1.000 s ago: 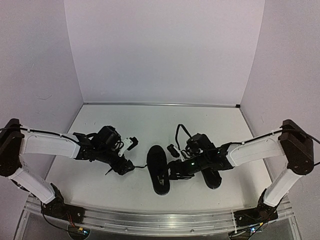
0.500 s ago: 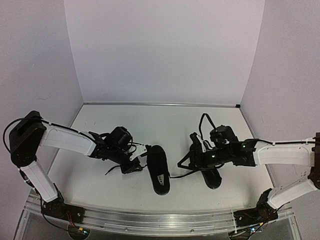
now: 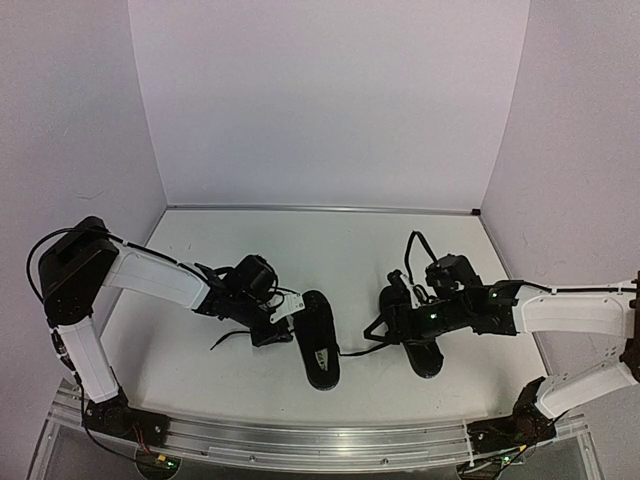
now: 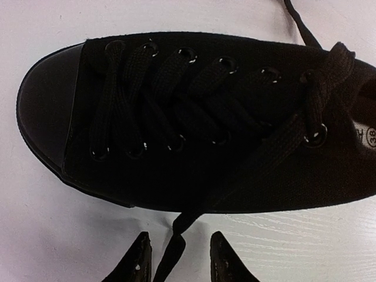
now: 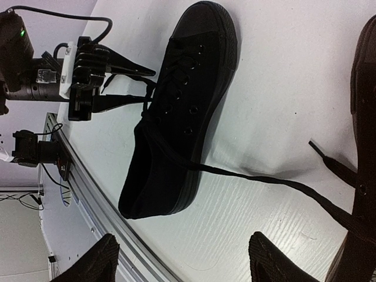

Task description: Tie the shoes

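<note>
Two black shoes lie toe-away near the front of the table. The left shoe (image 3: 318,345) (image 4: 205,117) (image 5: 176,117) is laced but untied. One lace end (image 4: 170,252) runs off its side and lies between the fingers of my left gripper (image 3: 283,322) (image 4: 183,258) (image 5: 150,85). That gripper's jaws are narrowed and stand clear of the lace. The shoe's other lace end (image 3: 355,350) (image 5: 264,181) trails right towards the right shoe (image 3: 425,358) (image 5: 365,88), half hidden under my right arm. My right gripper (image 3: 382,312) (image 5: 187,261) hangs wide open above the table, with nothing between its fingers.
An aluminium rail (image 3: 300,440) (image 5: 88,194) edges the table's near side, close behind the left shoe's heel. White walls close off the back and both sides. A black cable (image 3: 412,245) loops above the right wrist.
The left gripper slid right up to the left shoe and its jaws narrowed around the lace end. The right arm drew back rightward, over the right shoe.
</note>
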